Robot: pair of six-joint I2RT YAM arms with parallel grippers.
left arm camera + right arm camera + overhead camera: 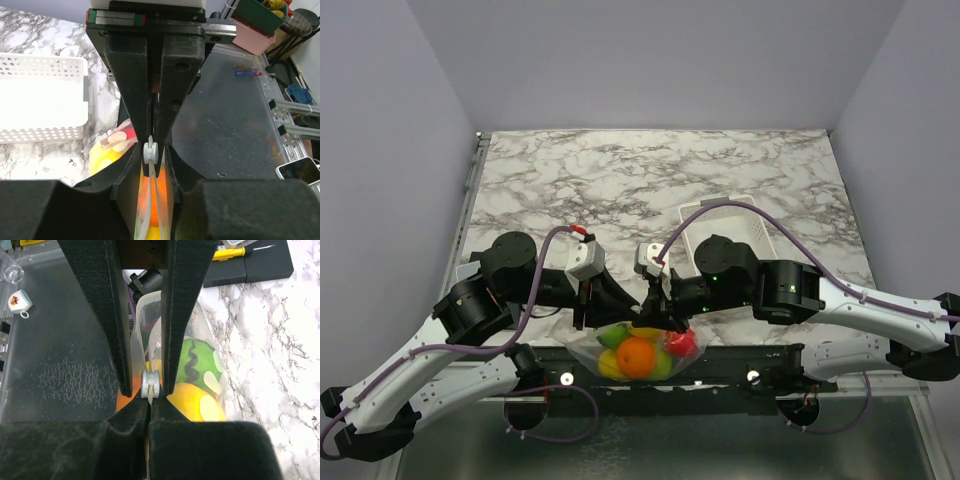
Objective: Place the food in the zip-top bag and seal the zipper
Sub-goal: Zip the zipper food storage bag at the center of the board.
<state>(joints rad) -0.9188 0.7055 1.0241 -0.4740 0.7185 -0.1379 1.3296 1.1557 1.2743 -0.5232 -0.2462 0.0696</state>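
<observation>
At the worktop's near edge the bag [578, 348], holding the food [636, 357], hangs between the left gripper [583, 308] and right gripper [659, 306], the left closing and the right clenched on the zipper [148, 220], seemingly at its white slider [150, 384], so uneven pulling could slip the strip free, leaving it unsealed.

A white perforated tray [40, 95] sits on the marble table [620, 170].

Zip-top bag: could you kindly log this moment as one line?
food in zip-top bag | left fingers closing on zipper | right fingers shut on zipper | seal unclear
</observation>
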